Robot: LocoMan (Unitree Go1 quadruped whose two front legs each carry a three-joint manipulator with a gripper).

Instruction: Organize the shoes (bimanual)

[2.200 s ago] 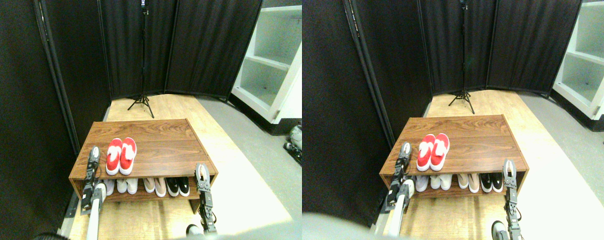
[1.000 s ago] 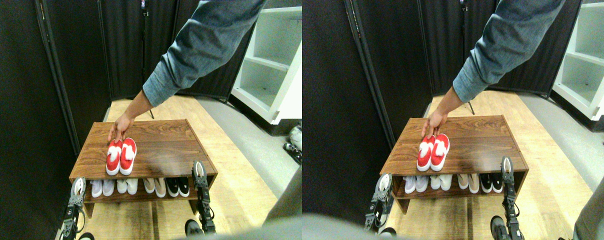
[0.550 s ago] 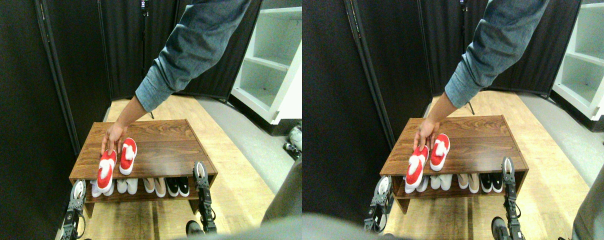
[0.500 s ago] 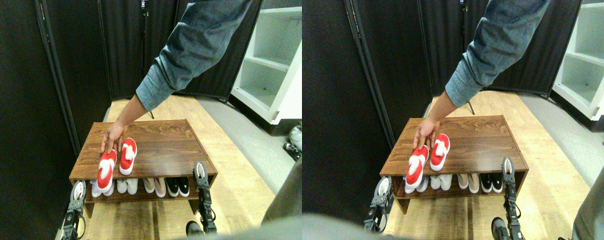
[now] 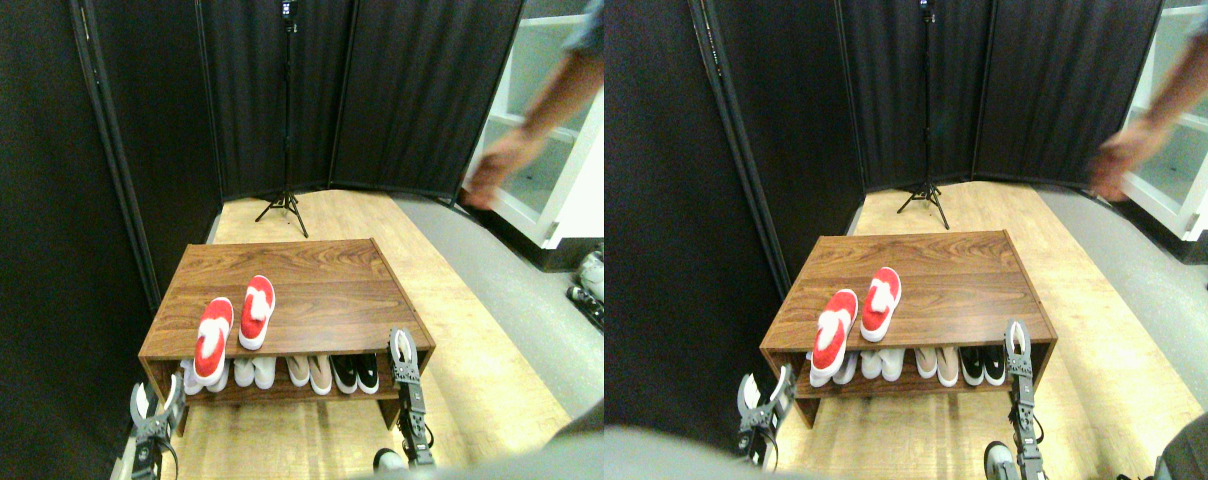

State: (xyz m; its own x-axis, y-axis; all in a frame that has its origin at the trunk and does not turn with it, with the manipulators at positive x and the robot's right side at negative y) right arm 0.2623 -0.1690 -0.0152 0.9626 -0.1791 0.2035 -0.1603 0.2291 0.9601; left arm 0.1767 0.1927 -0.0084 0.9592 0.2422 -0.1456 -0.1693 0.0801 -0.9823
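Shoes point(image 5: 230, 326) sit staggered, unbranded, atop the rack point(image 5: 334, 290); left gripper point(image 5: 156, 405) jaws released, right gripper point(image 5: 402, 352) unclear.

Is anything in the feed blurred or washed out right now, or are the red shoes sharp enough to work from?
Stereo pair view: the red shoes on the shoe rack are sharp; the person's hand at upper right is motion-blurred; the white shelf unit and the floor at lower right are overexposed.
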